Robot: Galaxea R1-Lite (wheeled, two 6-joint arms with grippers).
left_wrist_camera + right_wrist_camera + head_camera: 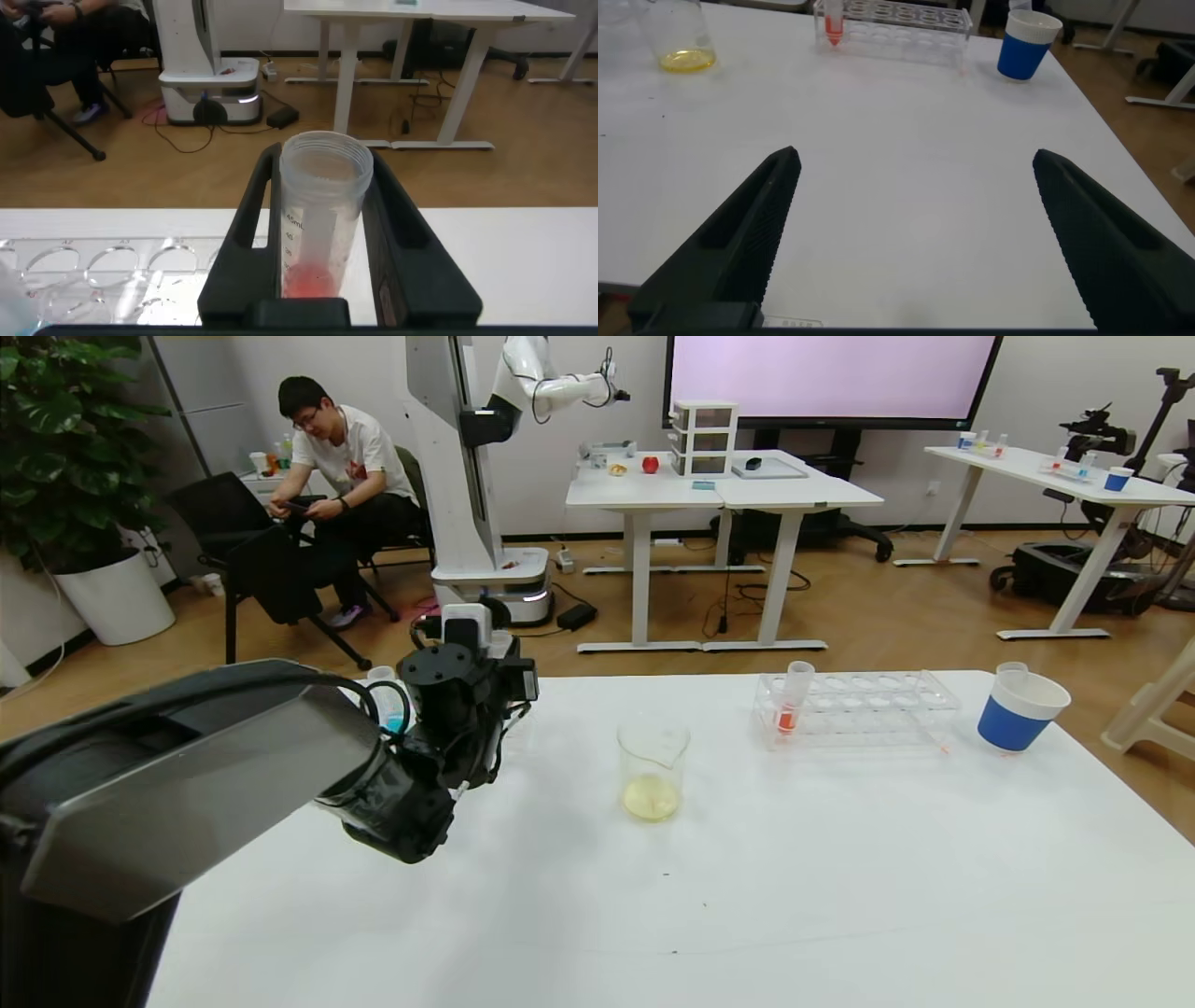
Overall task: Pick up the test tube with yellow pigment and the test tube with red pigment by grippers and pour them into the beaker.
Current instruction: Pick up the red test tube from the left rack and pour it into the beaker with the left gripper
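- The white table (747,896) carries all the task's things. Beyond it stand other desks, a second white robot and a seated person.
- The left arm's grey shell (187,784) fills the near-left of the head view. It hides that side of the table and most of what lies behind the wrist.
- The left gripper (324,163) is at the table's far-left. Its fingers are closed partway onto a clear test tube (322,215), which stands upright between them with its mouth open. A reddish patch shows low in this tube; whether it is liquid cannot be told.
- The right gripper (915,243) hangs low over the table's near-right part, fingers spread wide, holding nothing. It is well apart from every object.
- A clear tube rack (868,705) lies at the far-right of the table. A second clear rack (93,271) lies just beside the left gripper; the head view mostly loses it behind the arm.
- A blue-and-white paper cup (1018,714) stands just right of the far-right rack.
- The beaker (652,770) stands upright near the table's centre, between the left gripper and the far-right rack. It holds a shallow layer of yellow liquid.
- Another test tube stands in the left end of the far-right rack, with orange-red liquid at its bottom.
- A tube with blue liquid (390,714) shows partly behind the left wrist.
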